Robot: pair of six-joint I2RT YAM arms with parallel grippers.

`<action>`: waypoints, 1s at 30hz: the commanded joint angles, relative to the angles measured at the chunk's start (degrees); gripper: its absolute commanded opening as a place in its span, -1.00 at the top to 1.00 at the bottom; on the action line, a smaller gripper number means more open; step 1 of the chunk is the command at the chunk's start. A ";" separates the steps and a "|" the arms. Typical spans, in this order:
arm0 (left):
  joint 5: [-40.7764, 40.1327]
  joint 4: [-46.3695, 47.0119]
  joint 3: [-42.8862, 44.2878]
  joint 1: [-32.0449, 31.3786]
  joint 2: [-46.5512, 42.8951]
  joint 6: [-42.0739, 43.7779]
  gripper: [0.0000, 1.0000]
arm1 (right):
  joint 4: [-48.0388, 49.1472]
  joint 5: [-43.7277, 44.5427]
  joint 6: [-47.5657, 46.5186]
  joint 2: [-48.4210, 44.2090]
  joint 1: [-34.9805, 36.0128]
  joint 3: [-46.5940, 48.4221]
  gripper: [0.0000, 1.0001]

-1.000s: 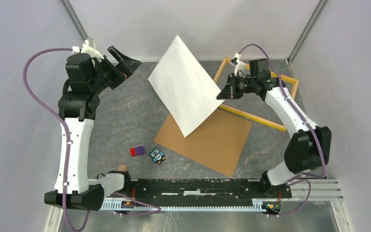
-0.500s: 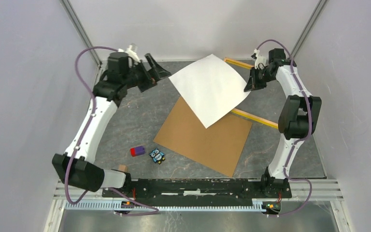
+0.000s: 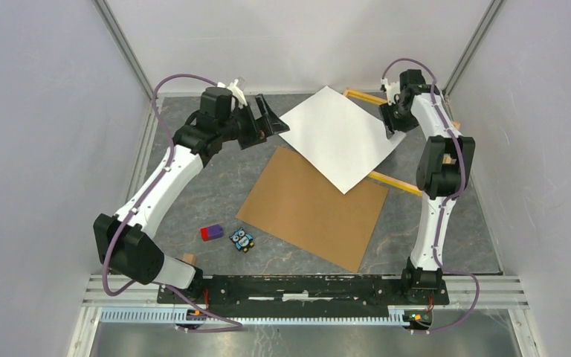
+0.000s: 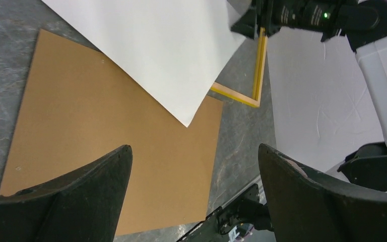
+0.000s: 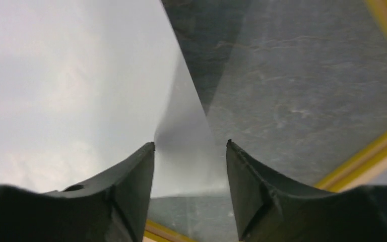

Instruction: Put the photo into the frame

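The photo (image 3: 338,134) lies white back up, almost flat, across the yellow-orange frame (image 3: 395,183) at the back of the table. Only bits of the frame's border show past it. My right gripper (image 3: 389,123) is at the photo's right corner. In the right wrist view its jaws stand apart around that corner (image 5: 186,151), with the photo reaching from one to the other, and the frame (image 5: 373,151) lies beneath. My left gripper (image 3: 276,115) hangs wide open just left of the photo's left corner, holding nothing. Seen from the left wrist, the photo (image 4: 151,45) overlaps the frame (image 4: 258,65).
A brown hardboard panel (image 3: 312,212) lies mid-table, its far corner under the photo. A purple-and-red block (image 3: 210,233), a small owl figure (image 3: 242,239) and a wooden block (image 3: 188,259) sit front left. Walls close in on three sides.
My right arm carried the tilted photo back and laid it down over the frame, then its jaws opened. My left arm swung right toward the photo's left corner.
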 commanded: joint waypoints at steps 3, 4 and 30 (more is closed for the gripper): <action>0.92 6.80 -1.42 -3.02 0.18 -1.16 -1.00 | 6.38 16.54 8.37 -6.16 1.72 1.41 -0.54; 1.80 7.10 -1.48 -3.03 0.04 -0.51 -1.00 | 5.93 17.58 11.66 -8.20 1.77 -1.02 -0.58; -1.68 5.98 -6.22 -7.31 -10.77 6.62 -1.00 | 93.11 -22.91 68.94 -52.83 6.46 -98.16 -0.59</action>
